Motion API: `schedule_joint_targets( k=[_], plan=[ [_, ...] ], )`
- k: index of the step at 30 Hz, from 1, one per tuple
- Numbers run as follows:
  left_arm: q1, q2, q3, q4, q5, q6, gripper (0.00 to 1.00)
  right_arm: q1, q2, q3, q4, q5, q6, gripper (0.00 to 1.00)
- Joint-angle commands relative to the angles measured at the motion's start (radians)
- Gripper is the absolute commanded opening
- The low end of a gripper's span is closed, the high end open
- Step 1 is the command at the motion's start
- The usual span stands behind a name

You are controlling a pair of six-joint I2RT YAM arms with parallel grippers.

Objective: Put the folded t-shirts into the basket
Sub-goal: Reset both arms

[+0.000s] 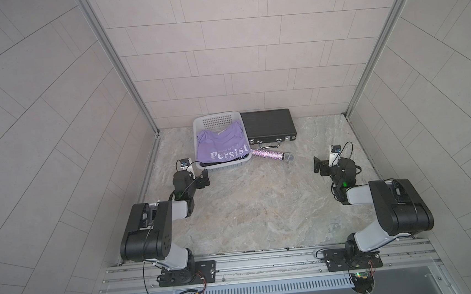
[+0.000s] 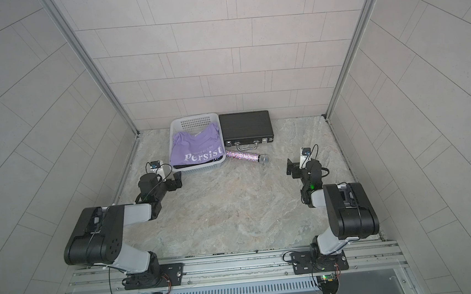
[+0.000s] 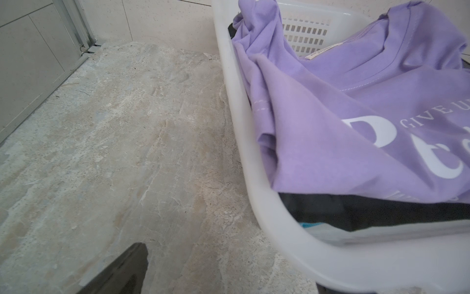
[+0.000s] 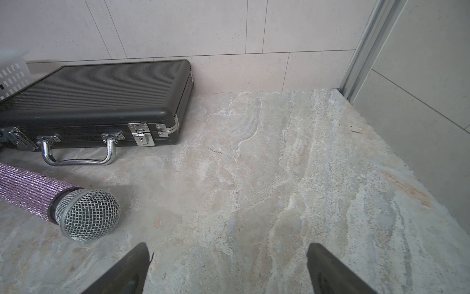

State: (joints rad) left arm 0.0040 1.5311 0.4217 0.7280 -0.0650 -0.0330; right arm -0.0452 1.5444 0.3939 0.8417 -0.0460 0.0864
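Note:
The white perforated basket stands at the back of the table, left of centre. A lavender t-shirt with white "Persist" lettering lies on top inside it, spread across its width. In the left wrist view a black t-shirt shows under the lavender one, with a sliver of blue cloth below, inside the basket rim. My left gripper is open, just outside the basket's near left corner. My right gripper is open over bare table, holding nothing.
A flat black briefcase lies shut right of the basket, against the back wall. A glittery purple microphone lies in front of it, between the basket and my right gripper. Tiled walls close in the table on three sides.

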Motion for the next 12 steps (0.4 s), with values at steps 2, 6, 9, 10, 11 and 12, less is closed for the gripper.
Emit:
schedule_joint_targets(
  k=[2, 6, 9, 10, 11, 12],
  plan=[
    [-0.005, -0.002, 0.025, 0.004, -0.001, 0.009, 1.00, 0.004, -0.001, -0.002, 0.022, 0.002, -0.005, 1.00],
    [-0.005, 0.001, 0.025, 0.007, -0.003, 0.009, 1.00, 0.008, -0.007, 0.008, -0.009, 0.016, -0.009, 1.00],
    [-0.016, 0.051, -0.014, 0.174, -0.018, 0.017, 1.00, 0.020, -0.007, 0.009, -0.016, 0.037, -0.014, 1.00],
    [-0.016, 0.050, -0.010, 0.156, -0.019, 0.018, 1.00, 0.021, -0.008, 0.009, -0.015, 0.038, -0.013, 1.00],
    [-0.018, 0.044, -0.008, 0.143, -0.017, 0.018, 1.00, 0.019, -0.009, 0.007, -0.014, 0.037, -0.014, 1.00],
    [-0.017, 0.041, -0.009, 0.137, -0.017, 0.018, 1.00, 0.020, -0.010, 0.008, -0.013, 0.037, -0.014, 1.00]
  ],
)
